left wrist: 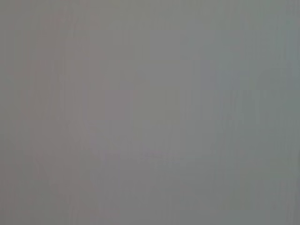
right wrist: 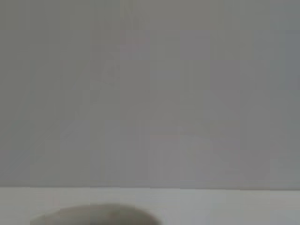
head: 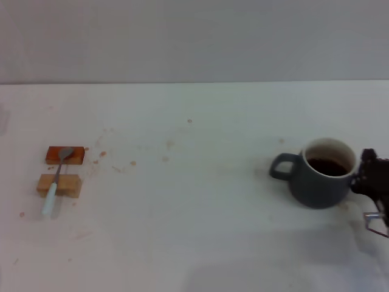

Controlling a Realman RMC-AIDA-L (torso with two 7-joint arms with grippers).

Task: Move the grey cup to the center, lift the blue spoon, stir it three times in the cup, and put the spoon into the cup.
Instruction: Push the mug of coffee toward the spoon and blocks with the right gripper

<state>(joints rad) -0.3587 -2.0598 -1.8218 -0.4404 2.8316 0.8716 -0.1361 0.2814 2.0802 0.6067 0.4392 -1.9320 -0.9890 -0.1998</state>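
Grey cup [head: 318, 176], white inside; pale-blue-handled spoon [head: 56, 179]

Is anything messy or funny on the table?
A bit. Small reddish-brown spots dot the table near the blue spoon, which lies propped across two small blocks. The grey cup stands upright with dark liquid inside, the right claw beside it.

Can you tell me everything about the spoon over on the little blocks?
The blue spoon is small and slim, with a shiny silver metal bowl and neck and a pale, almost white handle. It lies flat across two small blocks on the left side of the white table. Its bowl rests on the farther reddish-brown block, its neck crosses the nearer tan block, and the handle end sticks out past it toward the robot. No pincer is touching it. The head view alone shows it.
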